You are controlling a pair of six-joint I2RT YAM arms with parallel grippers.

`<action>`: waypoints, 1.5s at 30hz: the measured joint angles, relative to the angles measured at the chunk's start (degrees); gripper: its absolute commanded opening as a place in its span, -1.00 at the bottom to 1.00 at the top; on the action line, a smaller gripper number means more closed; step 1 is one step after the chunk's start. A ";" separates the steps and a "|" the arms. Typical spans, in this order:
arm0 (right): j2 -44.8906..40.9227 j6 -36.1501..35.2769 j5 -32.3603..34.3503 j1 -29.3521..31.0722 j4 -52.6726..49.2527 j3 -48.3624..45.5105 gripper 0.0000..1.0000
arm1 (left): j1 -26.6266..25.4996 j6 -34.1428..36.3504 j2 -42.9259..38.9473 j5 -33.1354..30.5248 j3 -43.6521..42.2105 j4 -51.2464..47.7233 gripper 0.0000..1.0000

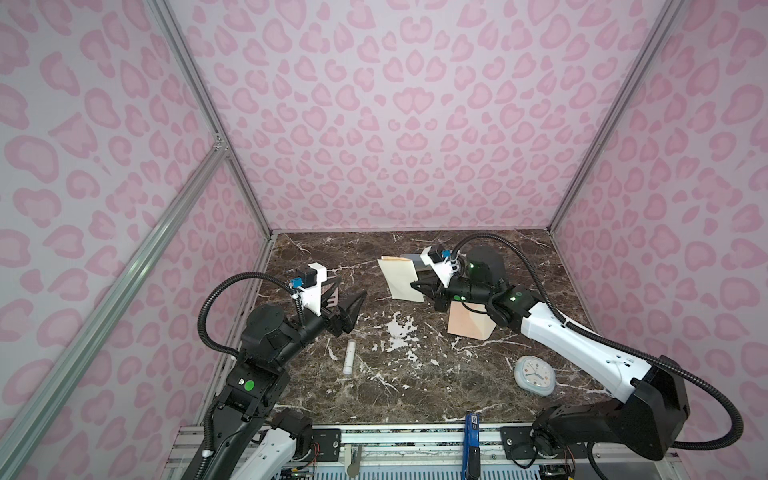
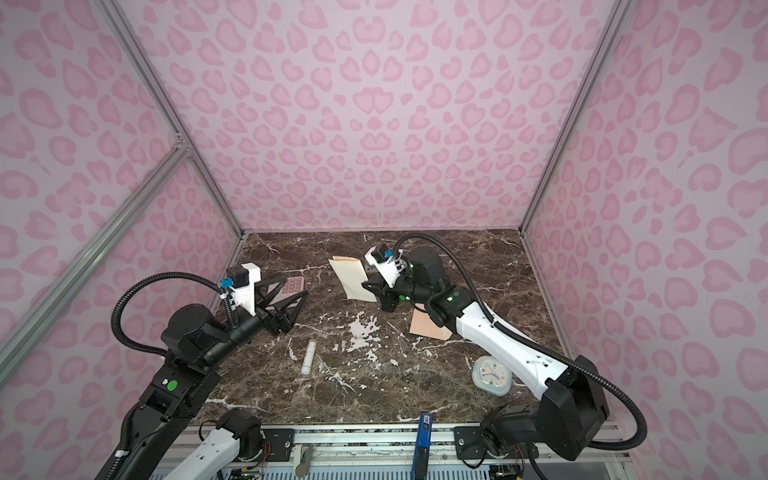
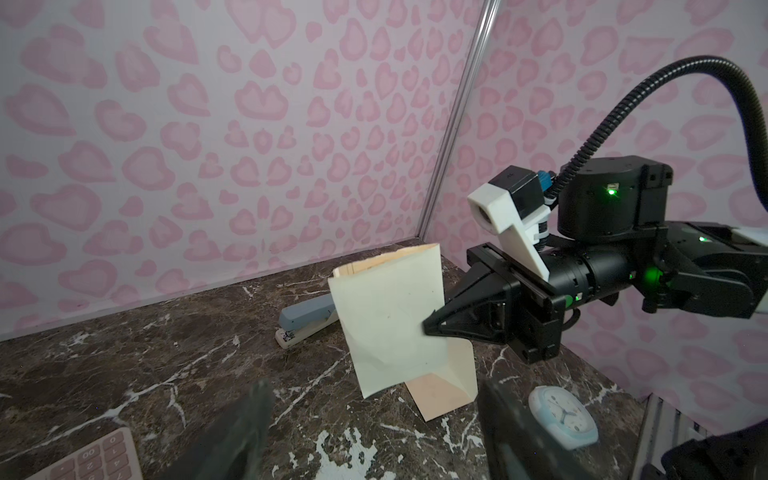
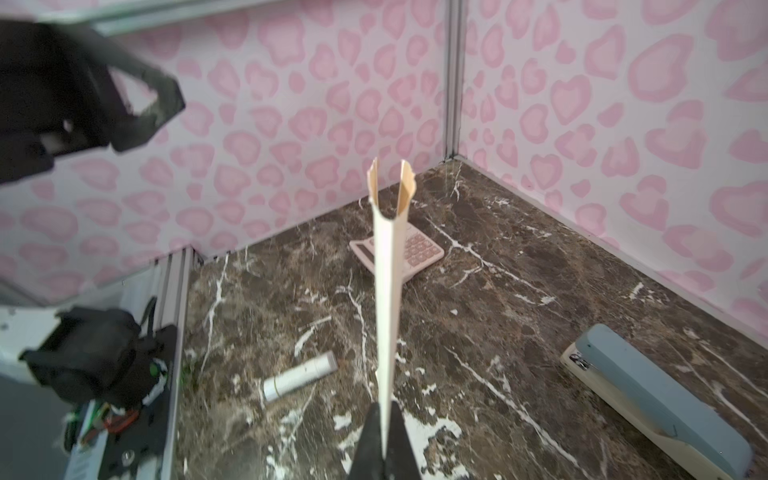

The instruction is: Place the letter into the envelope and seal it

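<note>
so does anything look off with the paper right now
Yes. The letter, pinched in the right hand, is folded unevenly: one layer sticks out past the other at its far edge, and in the right wrist view that end splays open. It may snag entering the envelope.

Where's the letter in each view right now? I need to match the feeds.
In a top view: the letter, just below the picture's middle.
In a top view: the letter, likewise just below middle.
Left wrist: centre, broad face showing.
Right wrist: centre, edge-on.
Shared landmark: the right pincer, shut on the letter in all four.
</note>
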 measured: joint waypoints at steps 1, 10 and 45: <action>-0.50 -3.30 0.94 0.83 -2.32 -0.15 -1.00 | -0.35 1.09 0.22 0.96 0.00 -0.22 0.61; -4.52 -21.86 7.34 5.05 -14.78 -0.15 -1.00 | -6.64 9.79 3.76 5.79 -1.25 -1.01 0.75; -5.29 -29.99 8.31 12.13 -25.81 3.10 -1.00 | -17.53 17.92 13.92 9.77 -1.62 -1.03 -0.08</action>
